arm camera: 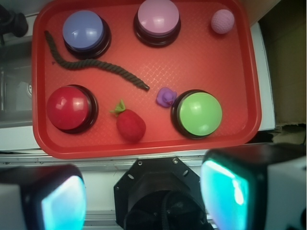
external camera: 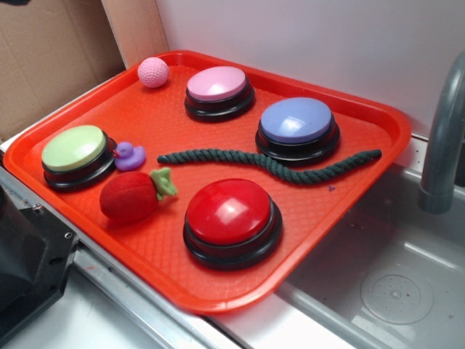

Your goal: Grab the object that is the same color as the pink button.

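Its pincer [arm camera: 144, 191] spread wide above the tray [external camera: 363, 109], the robot should descend squarely over the pink ball [external camera: 153, 72] beside the pink button [external camera: 218, 87].

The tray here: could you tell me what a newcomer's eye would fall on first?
Likely the bright red tray itself and its four big dome buttons: red button at the front, green button at the left, blue button and pink button at the back. Next, the dark rope snaking across the middle, and the small pink ball in the far corner beside the pink button.
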Robot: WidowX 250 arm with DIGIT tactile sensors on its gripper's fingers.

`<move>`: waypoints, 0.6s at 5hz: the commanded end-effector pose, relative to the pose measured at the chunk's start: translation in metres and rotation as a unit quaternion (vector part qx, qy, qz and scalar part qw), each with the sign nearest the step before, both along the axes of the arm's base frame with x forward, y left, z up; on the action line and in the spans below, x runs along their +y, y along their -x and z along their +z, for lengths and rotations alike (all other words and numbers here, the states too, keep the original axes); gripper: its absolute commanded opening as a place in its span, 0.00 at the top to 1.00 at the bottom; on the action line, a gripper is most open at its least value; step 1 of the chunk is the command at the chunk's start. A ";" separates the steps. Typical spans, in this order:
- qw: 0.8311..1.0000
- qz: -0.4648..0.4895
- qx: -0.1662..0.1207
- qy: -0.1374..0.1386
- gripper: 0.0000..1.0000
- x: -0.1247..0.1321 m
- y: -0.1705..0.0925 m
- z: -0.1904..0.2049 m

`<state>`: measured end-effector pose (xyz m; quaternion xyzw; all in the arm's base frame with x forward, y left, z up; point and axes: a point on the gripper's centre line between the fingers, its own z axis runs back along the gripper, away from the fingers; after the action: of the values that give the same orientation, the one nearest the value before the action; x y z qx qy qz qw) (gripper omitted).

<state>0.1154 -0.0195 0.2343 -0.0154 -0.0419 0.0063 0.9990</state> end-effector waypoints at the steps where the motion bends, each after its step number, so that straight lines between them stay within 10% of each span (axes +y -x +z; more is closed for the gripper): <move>1: 1.000 0.000 0.000 0.000 0.00 0.000 0.000 0.000; 2: 0.993 0.066 -0.091 -0.035 0.00 0.012 -0.028 -0.006; 3: 0.988 0.123 -0.086 -0.031 0.00 0.035 -0.064 -0.020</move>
<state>0.1729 0.0090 0.2035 0.0209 -0.1061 0.1168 0.9873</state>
